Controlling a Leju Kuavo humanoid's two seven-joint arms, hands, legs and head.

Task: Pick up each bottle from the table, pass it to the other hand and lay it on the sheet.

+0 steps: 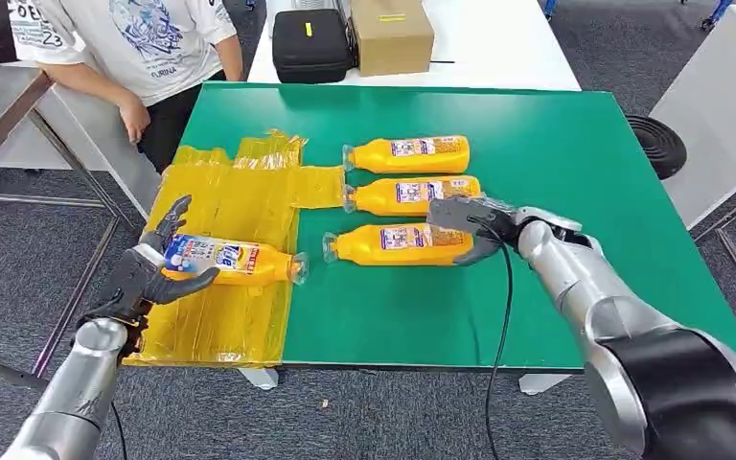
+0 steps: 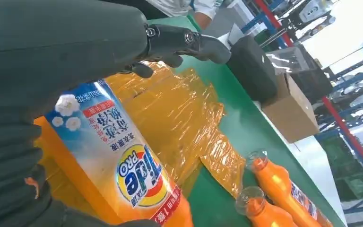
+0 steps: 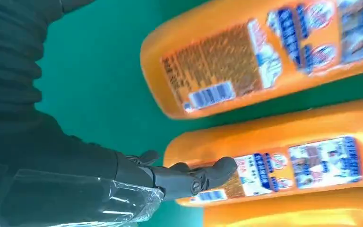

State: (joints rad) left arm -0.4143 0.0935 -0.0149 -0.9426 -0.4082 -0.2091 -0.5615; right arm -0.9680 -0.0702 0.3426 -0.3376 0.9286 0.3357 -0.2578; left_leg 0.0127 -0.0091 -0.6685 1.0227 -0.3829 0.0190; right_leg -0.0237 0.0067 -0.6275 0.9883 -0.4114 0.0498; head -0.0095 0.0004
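An orange Tide bottle (image 1: 235,261) (image 2: 123,165) lies on the yellow sheet (image 1: 240,192) (image 2: 179,109) at the table's left. My left hand (image 1: 153,270) (image 2: 52,47) is at its base end with the fingers (image 2: 189,42) spread above it and the thumb beside it. Three more orange bottles lie in a row on the green table (image 1: 556,144): far (image 1: 410,153), middle (image 1: 412,195) and near (image 1: 398,241). My right hand (image 1: 470,228) (image 3: 189,177) hovers over the base ends of the near and middle bottles, fingers stretched out over an orange bottle (image 3: 312,161), not wrapped round it.
A person (image 1: 134,48) stands at the table's far left corner. A black case (image 1: 311,43) (image 2: 255,66) and a cardboard box (image 1: 391,34) (image 2: 288,109) sit on a white table behind. A black round object (image 1: 659,144) lies on the floor at right.
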